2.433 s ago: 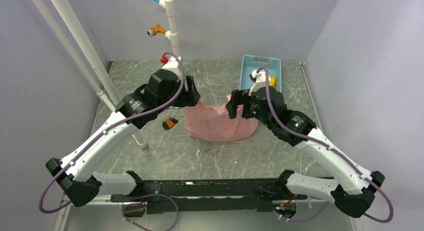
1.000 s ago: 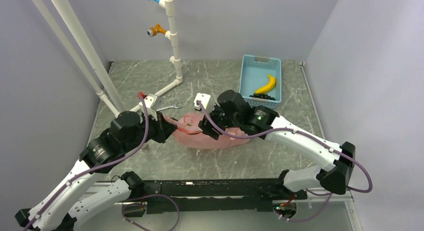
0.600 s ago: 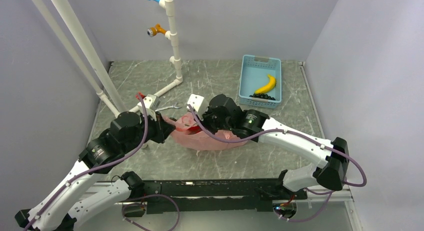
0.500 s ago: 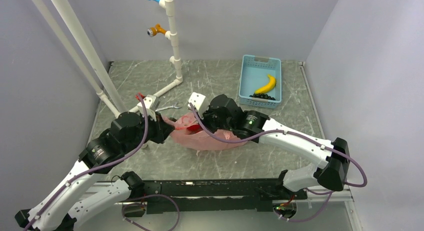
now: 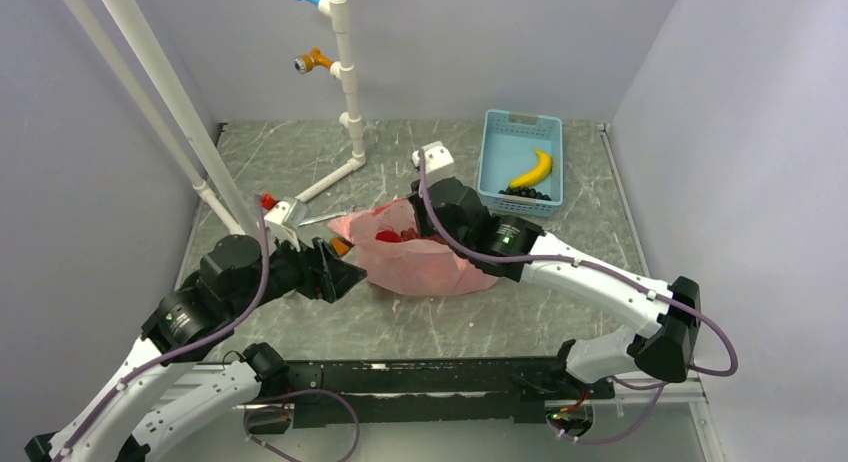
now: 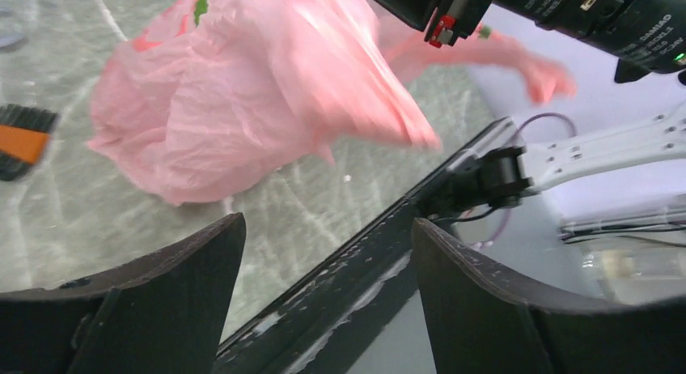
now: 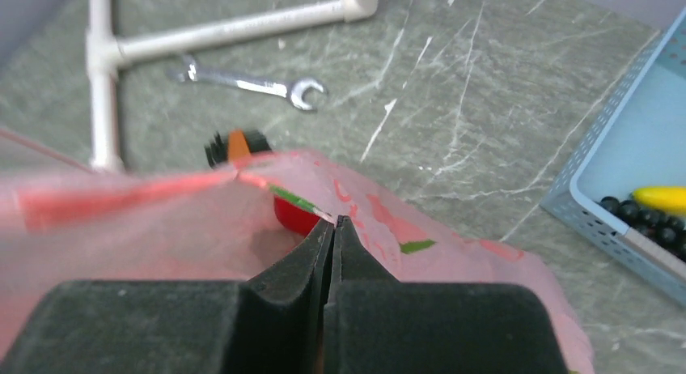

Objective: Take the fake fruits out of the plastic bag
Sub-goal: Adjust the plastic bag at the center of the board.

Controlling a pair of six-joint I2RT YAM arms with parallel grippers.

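The pink plastic bag (image 5: 425,262) lies at mid-table with its mouth lifted. Red fake fruits (image 5: 395,236) show inside the mouth. In the right wrist view one red fruit (image 7: 295,216) peeks from under the bag's rim (image 7: 380,220). My right gripper (image 7: 333,224) is shut on that rim; from above it (image 5: 420,222) sits at the bag's back edge. My left gripper (image 5: 340,277) stands open to the left of the bag and apart from it. In its wrist view the gripper (image 6: 329,224) holds nothing, with the bag (image 6: 243,99) ahead of it.
A blue basket (image 5: 520,118) at the back right holds a yellow banana (image 5: 532,168) and black grapes (image 7: 639,216). A wrench (image 7: 247,82), a white pipe frame (image 7: 235,26) and an orange-and-black item (image 5: 342,245) lie left of the bag.
My left gripper opened, let go of the bag and drew back to the near left. My right gripper shut on the bag's rim and pulled it up and back, baring red fruits.
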